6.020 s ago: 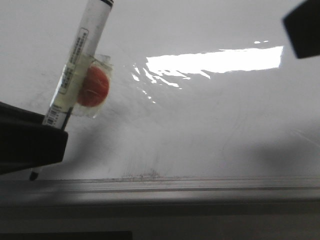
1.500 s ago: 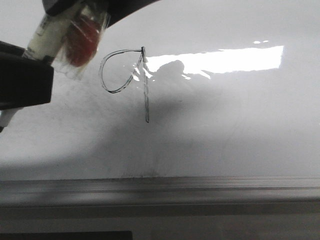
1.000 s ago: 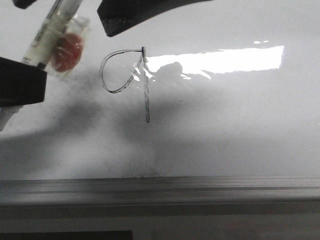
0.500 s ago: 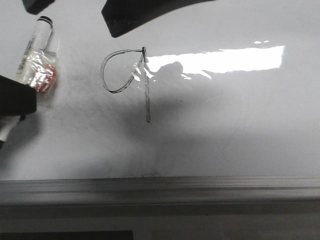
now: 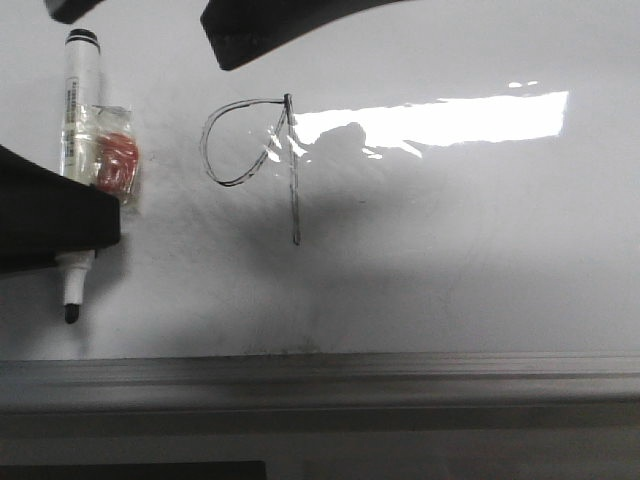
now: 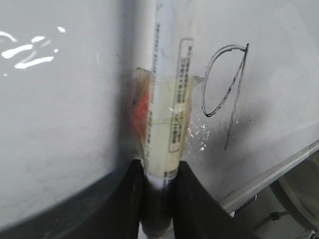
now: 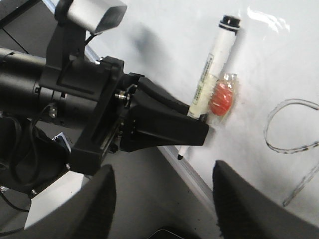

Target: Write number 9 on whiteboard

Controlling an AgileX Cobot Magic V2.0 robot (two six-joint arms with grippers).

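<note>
Nearest me, along the front edge of the whiteboard (image 5: 480,300), runs its grey metal frame (image 5: 400,375). Just beyond it, toward the front left corner, my left gripper (image 6: 158,191) is clamped on the lower barrel of the marker (image 5: 77,120), whose uncapped black tip points at the frame; whether that tip touches the board I can't quite tell. The marker looks light and stiff, its smooth barrel slippery, with a taped-on red lump (image 5: 117,165) on one side, so I judge the plain barrel below that lump the safest place to hold. Further in, left of centre, sits the number 9 (image 5: 250,150), a thin black loop joined to a straight stem, apparently finished. The ink should smear at any touch. My right gripper (image 7: 162,196) hangs above with its fingers spread wide, holding nothing. The board is glossy, faintly smudged, and a bright glare lies across its far right side
</note>
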